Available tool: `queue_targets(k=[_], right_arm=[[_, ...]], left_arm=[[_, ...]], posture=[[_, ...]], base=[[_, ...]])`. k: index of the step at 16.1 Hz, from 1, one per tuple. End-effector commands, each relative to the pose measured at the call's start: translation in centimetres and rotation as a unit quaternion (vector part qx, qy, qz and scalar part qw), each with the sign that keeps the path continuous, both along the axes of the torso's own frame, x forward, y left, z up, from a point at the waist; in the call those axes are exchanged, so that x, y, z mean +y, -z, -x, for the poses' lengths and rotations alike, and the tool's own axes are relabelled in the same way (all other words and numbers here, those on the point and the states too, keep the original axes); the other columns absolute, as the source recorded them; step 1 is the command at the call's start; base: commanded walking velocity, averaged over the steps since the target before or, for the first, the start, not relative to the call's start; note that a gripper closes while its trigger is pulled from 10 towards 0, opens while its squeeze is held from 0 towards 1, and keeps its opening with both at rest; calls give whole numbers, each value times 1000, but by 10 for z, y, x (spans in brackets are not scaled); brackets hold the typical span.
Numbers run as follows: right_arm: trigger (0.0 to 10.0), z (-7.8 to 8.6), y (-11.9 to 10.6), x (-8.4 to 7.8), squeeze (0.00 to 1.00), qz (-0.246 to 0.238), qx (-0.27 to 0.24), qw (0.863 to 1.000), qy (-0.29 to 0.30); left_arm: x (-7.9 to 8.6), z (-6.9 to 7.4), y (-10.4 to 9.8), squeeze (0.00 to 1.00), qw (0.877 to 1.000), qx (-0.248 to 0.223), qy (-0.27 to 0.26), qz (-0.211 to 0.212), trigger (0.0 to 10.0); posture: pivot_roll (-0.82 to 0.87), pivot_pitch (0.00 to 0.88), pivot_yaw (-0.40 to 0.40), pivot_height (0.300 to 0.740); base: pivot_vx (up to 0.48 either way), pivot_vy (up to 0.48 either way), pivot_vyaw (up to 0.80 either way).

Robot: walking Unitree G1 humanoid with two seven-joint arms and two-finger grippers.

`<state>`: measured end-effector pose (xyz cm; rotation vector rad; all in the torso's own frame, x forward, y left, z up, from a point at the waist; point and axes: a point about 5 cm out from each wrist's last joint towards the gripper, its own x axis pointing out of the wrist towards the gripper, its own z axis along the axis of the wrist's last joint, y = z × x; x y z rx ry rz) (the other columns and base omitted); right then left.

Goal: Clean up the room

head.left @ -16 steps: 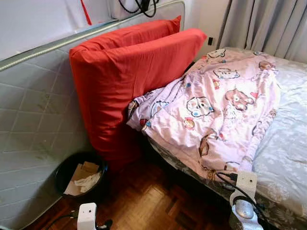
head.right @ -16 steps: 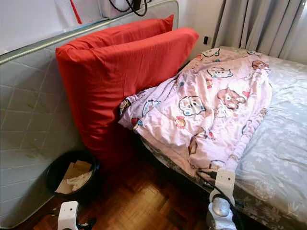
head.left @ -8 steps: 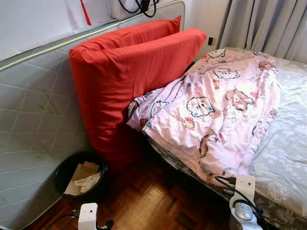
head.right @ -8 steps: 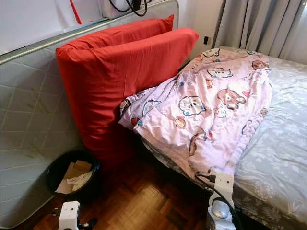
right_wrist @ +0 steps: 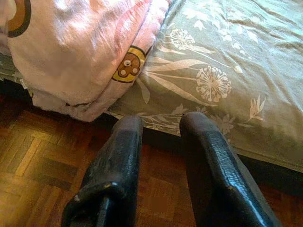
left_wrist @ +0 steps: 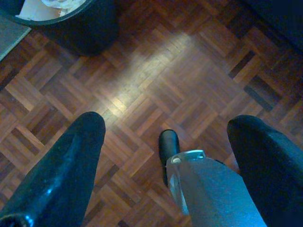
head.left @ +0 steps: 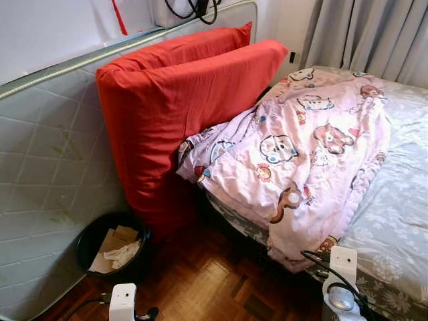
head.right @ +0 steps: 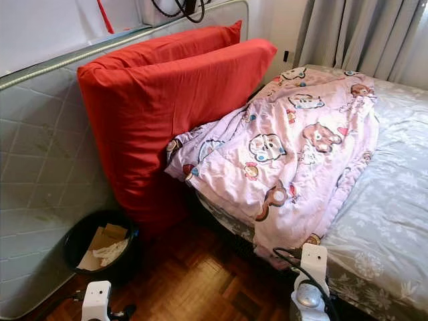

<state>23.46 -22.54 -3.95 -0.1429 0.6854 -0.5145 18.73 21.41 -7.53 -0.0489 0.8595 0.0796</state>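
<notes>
A pink cartoon-print blanket (head.left: 301,147) lies crumpled across the bed, and one corner (right_wrist: 85,61) hangs over the edge toward the floor. The bed's grey floral sheet (head.left: 394,221) is bare on the right. My right gripper (right_wrist: 161,123) is low beside the bed edge, just to the right of that hanging corner. Its fingers are a little apart with nothing between them. My left gripper (left_wrist: 168,124) hangs wide open over the parquet floor (left_wrist: 156,61). A black bin (head.left: 110,244) with paper scraps stands on the floor at the left.
Two large red cushions (head.left: 174,114) lean against an upright grey mattress (head.left: 40,167) on the left. Grey curtains (head.left: 361,33) hang behind the bed. Open parquet (head.left: 200,281) lies between the bin and the bed frame.
The blanket's near corner has slid further over the bed edge and now hangs lower. My right wrist has dropped lower and back from it. The left arm has not moved.
</notes>
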Motion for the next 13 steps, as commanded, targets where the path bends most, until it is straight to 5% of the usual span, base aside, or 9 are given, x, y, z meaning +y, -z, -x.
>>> queue_targets(k=[1, 3, 4, 7, 10, 13], right_arm=[[10000, 2, 2, 2, 0, -10, 4, 1000, -4], [10000, -1, 3, 11, 0, -66, -31, 997, -30], [10000, 7, 12, 18, 0, -86, -4, 994, -74], [10000, 38, 32, 16, 0, -114, 62, 988, -89], [10000, 82, 52, 9, 0, -135, 123, 982, -44], [10000, 92, 57, 13, 0, -139, 140, 979, -41]], left_arm=[[2, 2, 1, 0, 1000, 5, -2, -2, 10000], [2, 2, 1, 0, 1000, 5, -3, -1, 10000], [1, 1, 1, 0, 1000, 5, -4, -1, 10000], [0, -1, 0, 0, 1000, 3, -5, 0, 10000], [1, -2, -1, 0, 1000, 1, -8, 0, 10000], [1, -3, -1, 0, 1000, 1, -9, 1, 10000]], posture=[[-12, 12, 31, 740], [-15, 12, 30, 740], [-16, 11, 28, 740], [-19, 10, 26, 740], [-13, 3, 22, 740], [-24, 0, 27, 740]], base=[[0, 0, 0], [0, 0, 0], [0, 0, 0], [0, 0, 0], [0, 0, 0], [0, 0, 0]])
